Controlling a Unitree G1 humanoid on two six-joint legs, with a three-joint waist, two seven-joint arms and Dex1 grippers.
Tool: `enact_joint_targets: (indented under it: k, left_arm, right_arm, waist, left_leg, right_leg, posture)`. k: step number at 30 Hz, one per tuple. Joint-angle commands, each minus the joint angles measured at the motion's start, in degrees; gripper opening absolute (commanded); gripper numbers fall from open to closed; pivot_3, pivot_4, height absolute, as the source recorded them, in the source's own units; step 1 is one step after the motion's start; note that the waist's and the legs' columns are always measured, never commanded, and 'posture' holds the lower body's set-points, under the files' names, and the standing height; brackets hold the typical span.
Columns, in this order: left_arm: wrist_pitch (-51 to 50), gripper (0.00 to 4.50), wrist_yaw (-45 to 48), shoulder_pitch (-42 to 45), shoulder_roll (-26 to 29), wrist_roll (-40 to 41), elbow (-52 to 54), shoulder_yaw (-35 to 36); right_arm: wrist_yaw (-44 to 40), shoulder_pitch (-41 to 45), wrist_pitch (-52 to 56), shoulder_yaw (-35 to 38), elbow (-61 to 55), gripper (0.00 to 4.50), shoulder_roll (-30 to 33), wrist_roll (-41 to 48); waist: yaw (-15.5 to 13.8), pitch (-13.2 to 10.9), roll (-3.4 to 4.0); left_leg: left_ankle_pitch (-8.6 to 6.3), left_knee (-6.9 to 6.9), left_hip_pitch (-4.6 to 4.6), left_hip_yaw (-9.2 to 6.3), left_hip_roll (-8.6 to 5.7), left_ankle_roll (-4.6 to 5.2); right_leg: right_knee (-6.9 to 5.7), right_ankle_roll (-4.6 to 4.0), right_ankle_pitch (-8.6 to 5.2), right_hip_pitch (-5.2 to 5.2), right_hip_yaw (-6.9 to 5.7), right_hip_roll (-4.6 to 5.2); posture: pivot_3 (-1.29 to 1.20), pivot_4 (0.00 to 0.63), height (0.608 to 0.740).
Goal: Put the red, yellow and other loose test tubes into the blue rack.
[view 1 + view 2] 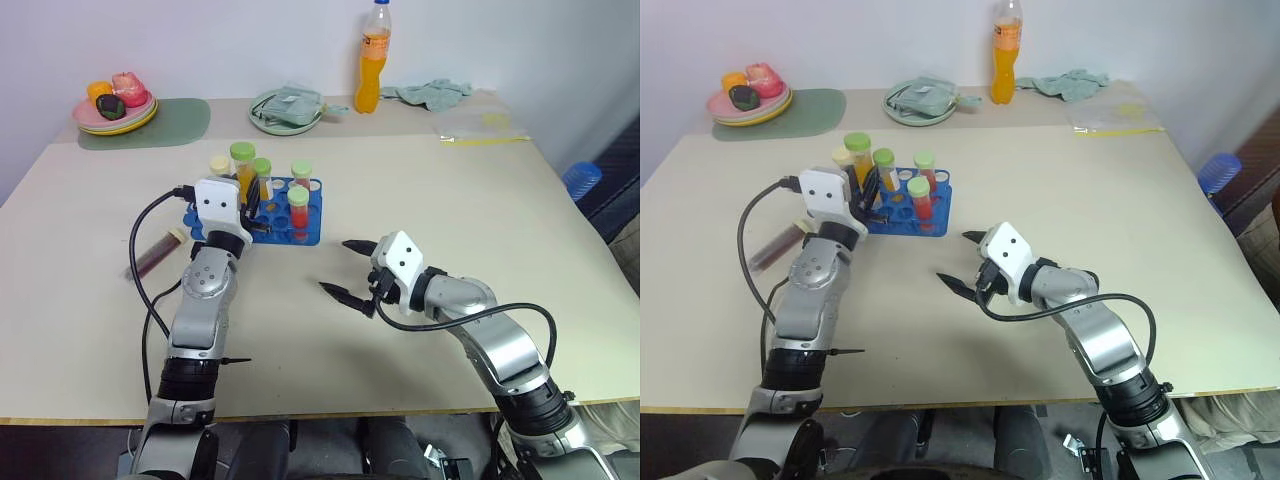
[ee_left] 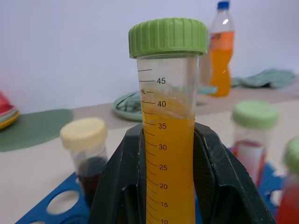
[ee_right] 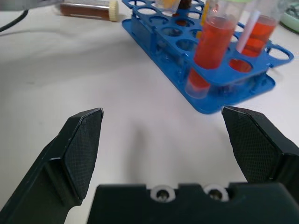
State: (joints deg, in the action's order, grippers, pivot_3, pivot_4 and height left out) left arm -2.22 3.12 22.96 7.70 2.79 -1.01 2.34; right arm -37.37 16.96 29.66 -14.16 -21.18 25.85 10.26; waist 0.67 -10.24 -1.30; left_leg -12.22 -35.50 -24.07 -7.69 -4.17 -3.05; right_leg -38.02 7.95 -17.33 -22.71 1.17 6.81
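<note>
- Left tool is clamping the yellow tube upright above the blue rack – prob. lining it up w/ a hole.
- Right tool is hovering w/ tips wide apart, nr the surface's middle – free.
- Dark-red tube is lying loose left of the rack.

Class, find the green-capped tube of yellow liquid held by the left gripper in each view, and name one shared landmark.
Left eye: yellow tube, upper left of centre, over the blue rack.
Right eye, same spot.
Left wrist, centre, between the fingers.
Right wrist: sliver at top edge.
Landmark: blue rack.
</note>
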Motion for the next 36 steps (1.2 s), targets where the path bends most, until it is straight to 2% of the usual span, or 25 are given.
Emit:
enact_joint_targets:
  k: [1, 11, 25, 28, 30, 32, 34, 36]
  left_arm:
    - [2.7, 0.73, 0.4, 1.4, -0.4, -0.7, -0.8, -0.5]
    - [5.2, 0.73, 2.3, 1.5, -1.3, -1.8, -5.2, -2.1]
    - [18.4, 0.73, 1.8, 1.7, -4.8, 0.5, -15.6, 0.7]
    - [18.6, 0.73, 3.2, 1.1, -4.8, 1.4, -16.0, 0.9]
    - [17.8, 1.76, 5.3, 0.3, -4.8, 3.9, -14.0, 1.3]
    - [17.5, 2.53, 5.1, -0.3, -4.4, 4.4, -11.4, 1.7]
    - [14.5, 3.55, 7.1, -1.2, -3.9, 9.2, -6.6, 3.1]
    - [11.4, 3.55, 6.5, -2.2, -2.5, 11.9, -1.8, 5.6]
  right_arm:
    - [0.6, 0.2, -0.1, 1.1, -2.1, 4.50, -0.3, 0.3]
    - [0.6, 0.2, 0.4, 0.9, -2.5, 4.50, -0.4, 0.9]
    - [1.1, 0.4, 0.6, 0.2, -2.7, 4.50, -1.4, 0.5]
    - [1.2, 0.5, 0.5, 0.3, -2.6, 4.50, -1.5, 0.4]
    - [1.2, 0.5, 0.4, 0.2, -2.6, 4.50, -1.7, 0.5]
    - [1.2, 0.5, 0.4, 0.2, -2.6, 4.50, -1.8, 0.5]
    - [1.2, 0.6, 0.5, 0.3, -2.7, 4.50, -1.9, 0.6]
    - [1.2, 0.6, 0.7, 0.4, -3.0, 4.50, -1.9, 0.7]
  waist:
    - [0.0, 0.0, 0.00]
    - [0.0, 0.0, 0.00]
    - [-0.1, 0.0, 0.00]
    - [0.0, 0.0, 0.00]
    - [0.0, 0.0, 0.00]
    - [0.1, 0.0, 0.00]
    - [0.2, 0.0, 0.00]
    - [0.3, 0.0, 0.00]
  left_leg:
    - [0.00, 0.00, 0.00, 0.00, 0.00, 0.00]
    - [0.00, -0.01, 0.00, -0.02, -0.01, 0.01]
    - [0.00, -0.05, 0.00, -0.04, -0.02, 0.01]
    - [-0.01, -0.05, 0.00, -0.05, -0.02, 0.01]
    - [-0.01, -0.05, 0.00, -0.05, -0.02, 0.01]
    - [-0.01, -0.05, 0.00, -0.05, -0.02, 0.01]
    - [-0.01, -0.05, 0.00, -0.06, -0.01, 0.01]
    - [-0.01, -0.04, 0.00, -0.08, 0.01, 0.02]
  right_leg:
    - [-0.01, 0.00, 0.00, 0.00, 0.00, 0.00]
    - [-0.01, 0.00, 0.00, 0.01, -0.01, 0.00]
    - [-0.01, 0.00, 0.00, 0.04, -0.03, 0.00]
    - [-0.01, 0.00, 0.00, 0.04, -0.04, 0.00]
    - [-0.01, 0.00, 0.00, 0.04, -0.03, 0.00]
    - [-0.01, 0.01, 0.00, 0.04, -0.03, 0.00]
    - [-0.01, 0.01, 0.00, 0.03, -0.04, -0.01]
    - [-0.04, 0.00, 0.00, 0.01, -0.03, -0.02]
  posture:
    - [0.00, 0.150, 0.740]
    - [0.00, 0.150, 0.740]
    - [0.00, 0.150, 0.740]
    - [0.00, 0.150, 0.740]
    - [0.00, 0.150, 0.740]
    - [0.00, 0.150, 0.740]
    - [0.00, 0.150, 0.740]
    - [0.00, 0.150, 0.740]
